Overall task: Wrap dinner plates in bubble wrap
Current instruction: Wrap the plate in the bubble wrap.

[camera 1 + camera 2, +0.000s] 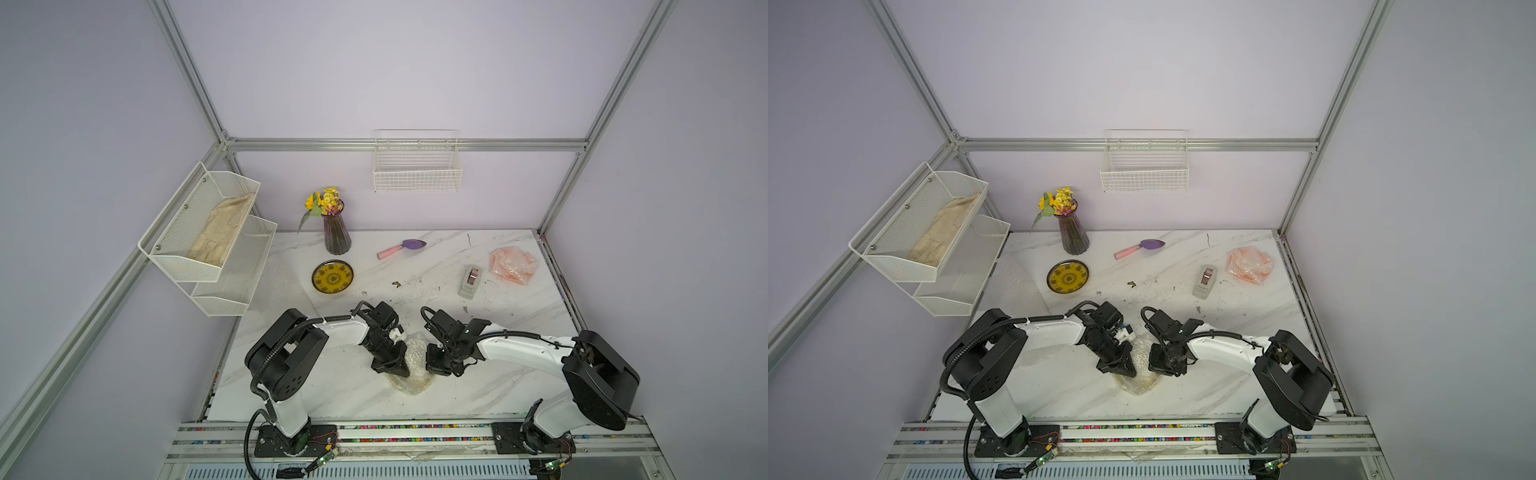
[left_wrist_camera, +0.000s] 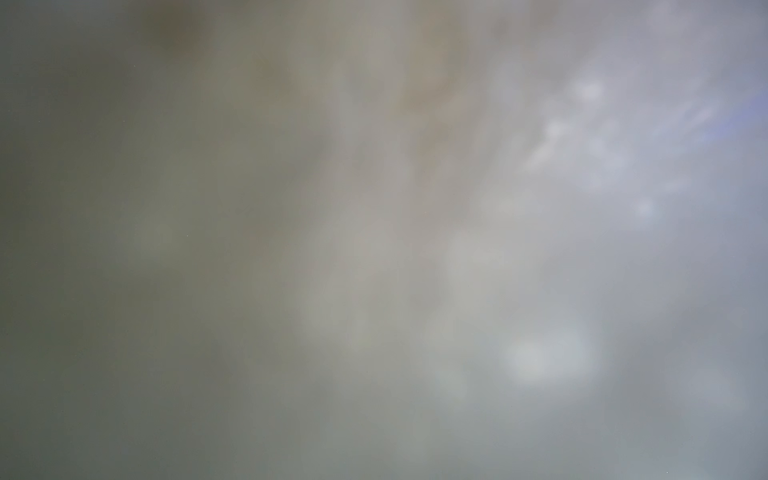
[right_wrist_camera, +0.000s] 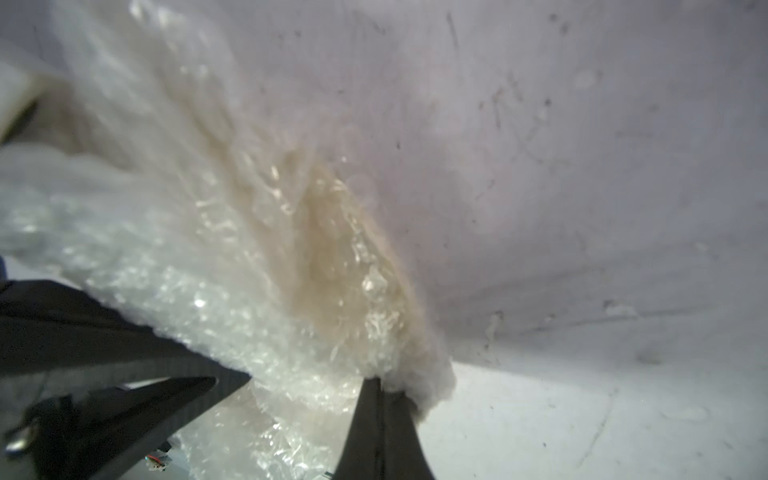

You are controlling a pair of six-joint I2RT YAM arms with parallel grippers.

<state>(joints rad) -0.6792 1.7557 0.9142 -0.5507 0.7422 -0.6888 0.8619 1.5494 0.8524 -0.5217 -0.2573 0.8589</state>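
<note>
Right claw [image 3: 379,388] clamped on the bubble wrap [image 3: 232,299]; left claw [image 1: 398,369] seems to touch it, opening unclear.

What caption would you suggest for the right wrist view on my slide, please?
Right gripper, fingers shut on crinkled bubble wrap, over the scuffed marble table.

On your white marble table [image 1: 332,386] a dark ribbed vase [image 1: 337,235] of yellow flowers [image 1: 325,200] stands at the back, a pink-handled purple trowel [image 1: 401,248] lies near it, and a grey tape dispenser [image 1: 470,281] sits further right. A white wire basket [image 1: 417,176] hangs on the back wall; a beige cloth [image 1: 222,232] lies in the upper tier of the mesh shelf [image 1: 178,216].
</note>
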